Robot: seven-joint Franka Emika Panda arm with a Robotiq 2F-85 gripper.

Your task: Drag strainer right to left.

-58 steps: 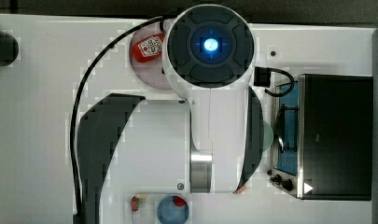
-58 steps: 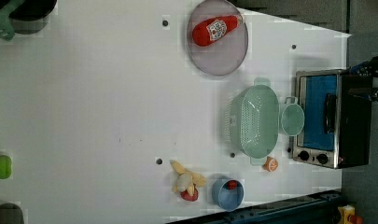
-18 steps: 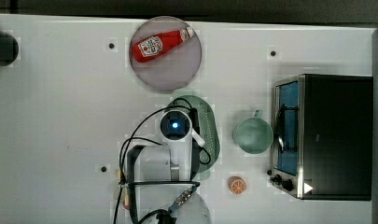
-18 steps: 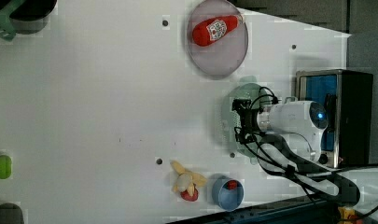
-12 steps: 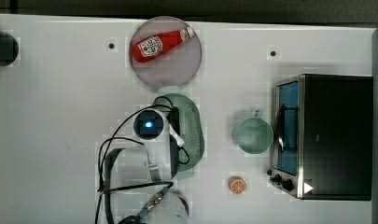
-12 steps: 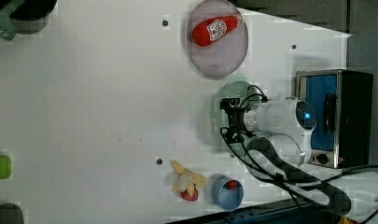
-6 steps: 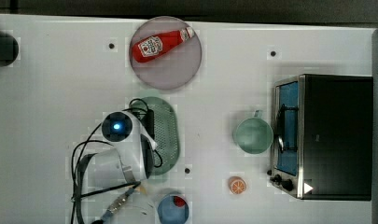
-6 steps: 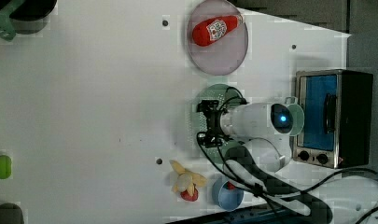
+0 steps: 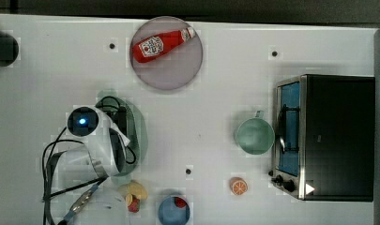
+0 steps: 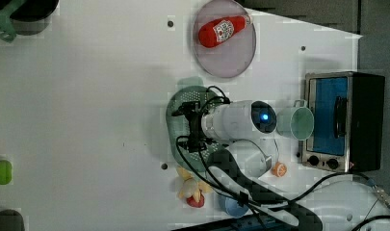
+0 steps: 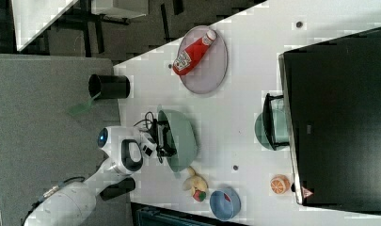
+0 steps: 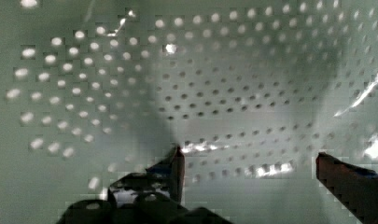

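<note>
On the white tabletop (image 9: 47, 61), toward the top view's left, the pale green strainer (image 9: 137, 133) is seen tipped to the left, mostly covered by the robot's arm. Its rim is shown below the greyish-pink plate (image 9: 168, 70) in the top view, and well apart from the green cup (image 9: 254, 136), which stands just beside the toaster oven (image 9: 335, 136) on the top view's right. A red ketchup bottle (image 9: 162, 43) is laid on the plate.

The hand (image 12: 249, 163) is lowered inside the strainer, with its fingers (image 12: 175, 168) held wide apart and nothing clamped between them; in the wrist view the dotted, perforated bottom is seen close behind the two fingertips. In the left view the hand (image 10: 191, 126) is shown over the strainer's (image 10: 175, 108) perforated floor, with black cables looped around the wrist. In the right view the hand (image 11: 163, 136) is placed within the strainer's (image 11: 183, 136) bowl.

Near the strainer's lower end in the top view, a small cluster of toy food (image 9: 135, 193) is found, with a blue bowl (image 9: 173, 212) beside it and an orange slice (image 9: 238, 186) further to the top view's right. A dark cup (image 9: 2, 47) is set at the top view's far left edge.
</note>
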